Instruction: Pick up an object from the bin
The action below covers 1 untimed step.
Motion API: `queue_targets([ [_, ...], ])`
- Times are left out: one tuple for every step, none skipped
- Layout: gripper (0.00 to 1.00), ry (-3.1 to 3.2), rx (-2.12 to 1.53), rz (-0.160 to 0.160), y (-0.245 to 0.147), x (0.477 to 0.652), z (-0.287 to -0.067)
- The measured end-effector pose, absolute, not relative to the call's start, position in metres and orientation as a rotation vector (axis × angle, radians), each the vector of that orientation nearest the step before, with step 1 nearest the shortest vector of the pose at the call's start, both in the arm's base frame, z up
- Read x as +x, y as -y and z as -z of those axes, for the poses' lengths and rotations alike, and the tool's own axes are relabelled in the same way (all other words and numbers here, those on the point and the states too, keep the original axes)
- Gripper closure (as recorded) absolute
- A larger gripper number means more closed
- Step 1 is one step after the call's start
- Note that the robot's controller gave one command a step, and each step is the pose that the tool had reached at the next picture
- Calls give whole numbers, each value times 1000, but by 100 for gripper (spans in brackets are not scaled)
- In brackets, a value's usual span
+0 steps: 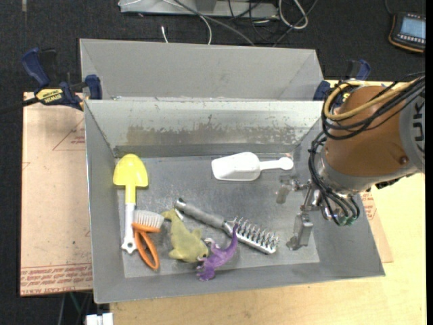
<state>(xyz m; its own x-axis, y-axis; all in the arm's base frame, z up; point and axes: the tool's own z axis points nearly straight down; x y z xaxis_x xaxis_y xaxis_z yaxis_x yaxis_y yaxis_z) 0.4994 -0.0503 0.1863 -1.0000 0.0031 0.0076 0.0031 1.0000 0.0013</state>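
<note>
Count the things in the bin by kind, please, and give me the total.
Shovels and scoops: 2 (yellow shovel, white scoop)
Brushes: 2 (orange-handled brush, grey metal brush)
Toy figures: 2 (olive toy, purple toy)
Total: 6

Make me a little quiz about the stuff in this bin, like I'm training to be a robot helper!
1. Fill in: the white scoop's handle points toward the view's ___ (left or right).
2. True or false: the gripper holds the scoop.
3. Which of these lies nearest the gripper? A) yellow shovel B) metal comb C) orange brush

Key:
1. right
2. False; its fingers are open with nothing between them.
3. B
</note>
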Motion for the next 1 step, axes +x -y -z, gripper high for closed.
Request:
queue_targets([
  [0,3142,0,1,50,501,-190],
])
